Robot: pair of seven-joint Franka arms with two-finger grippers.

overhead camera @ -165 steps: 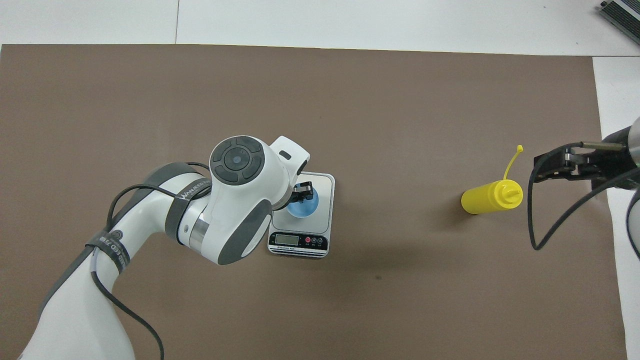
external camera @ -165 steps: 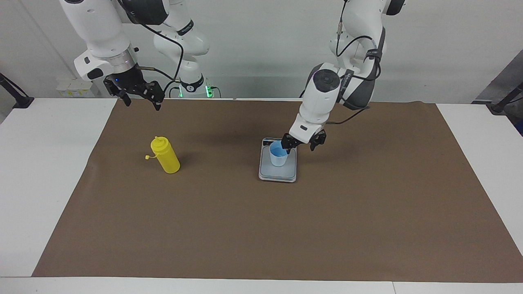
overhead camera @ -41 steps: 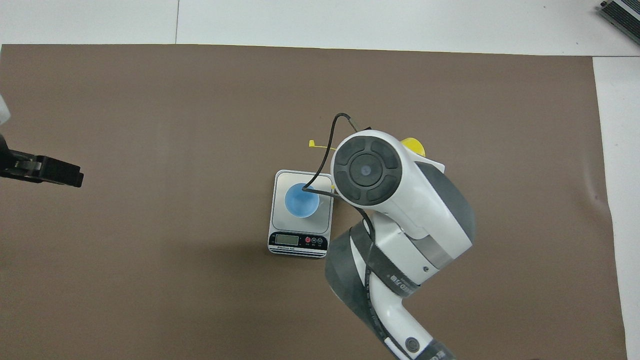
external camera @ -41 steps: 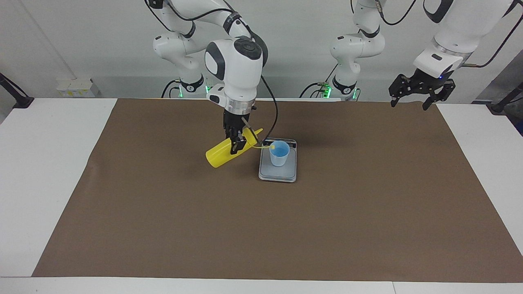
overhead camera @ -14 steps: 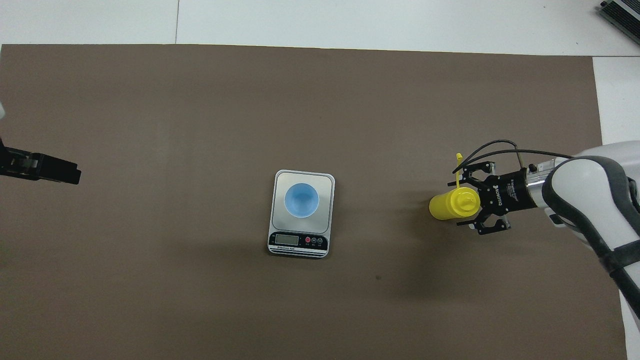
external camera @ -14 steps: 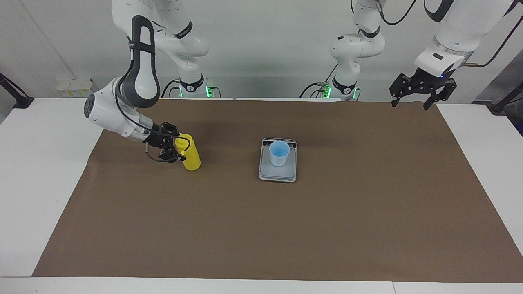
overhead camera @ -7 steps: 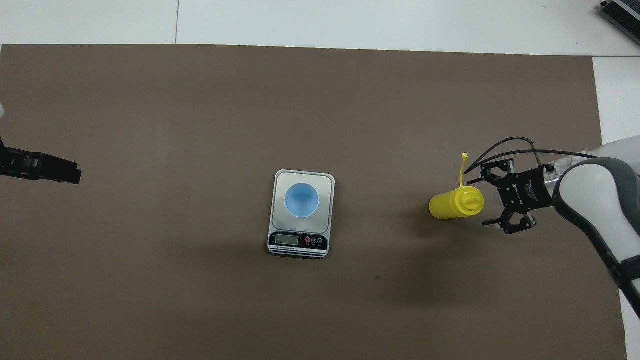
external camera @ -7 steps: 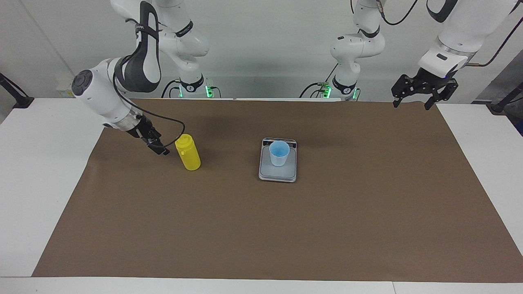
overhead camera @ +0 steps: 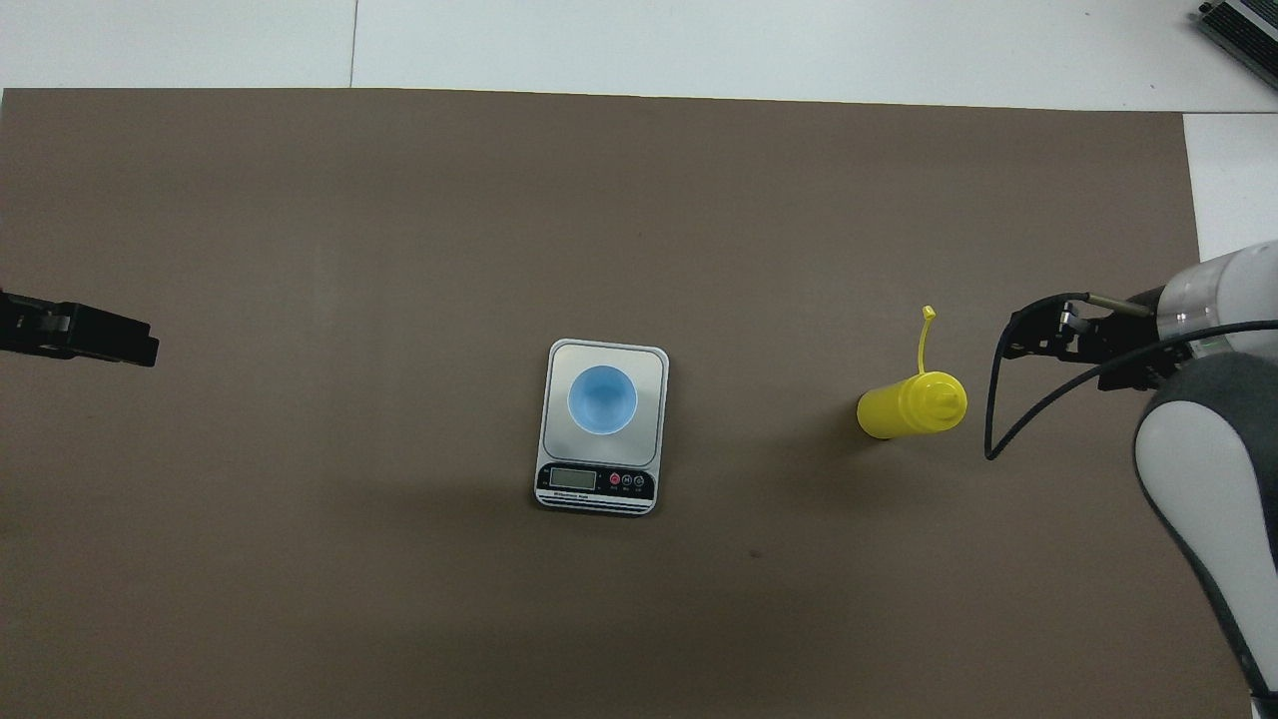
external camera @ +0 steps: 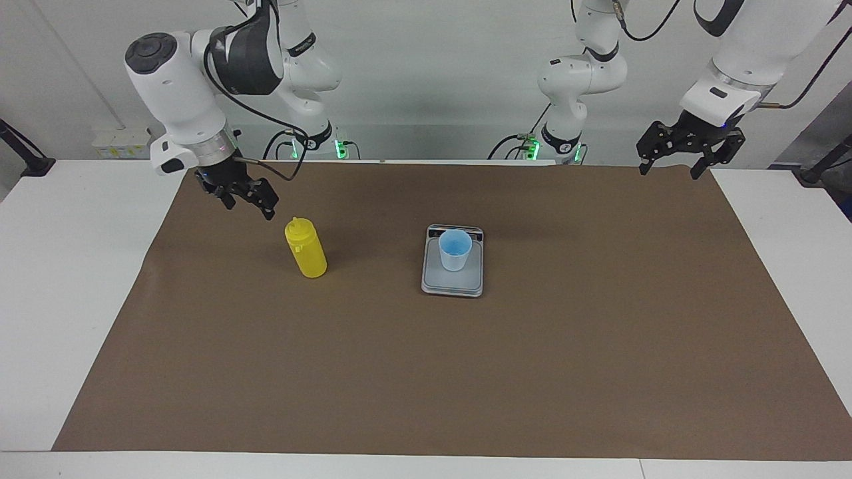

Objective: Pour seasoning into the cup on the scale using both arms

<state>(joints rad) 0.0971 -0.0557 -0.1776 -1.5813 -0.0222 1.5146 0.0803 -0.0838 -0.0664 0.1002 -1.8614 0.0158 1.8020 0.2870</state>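
In the facing view, the seasoning (external camera: 305, 249) stood upright on the brown mat (external camera: 466, 372), toward the right arm's end of the table (external camera: 80, 279), free of any grip, its small cap sticking out on the tether from its neck. The right gripper (external camera: 247, 197) hung in the air just beside the bottle's top, over the mat at the right arm's side of it, with its fingers spread apart and nothing between them. The cup (external camera: 455, 249) sat upright on the scale (external camera: 452, 283) near the middle of the mat, well apart from the bottle, on the middle of the plate. The left gripper (external camera: 667, 165) waited raised over the mat's edge at the left arm's end, about halfway along it, its fingers wide apart and holding nothing. In the overhead view, the seasoning (overhead camera: 911, 405) showed from above with its tethered cap (overhead camera: 929, 313) sticking out on its strap, farther from the robots than the bottle. The right gripper (overhead camera: 1043, 335) was close by it, toward the right arm's end, apart from the bottle. The cup (overhead camera: 602, 399) sat on the grey plate of the scale (overhead camera: 596, 483), whose display strip faced the robots. The left gripper (overhead camera: 125, 345) reached in only as a dark tip over the mat (overhead camera: 399, 220) at the left arm's end.
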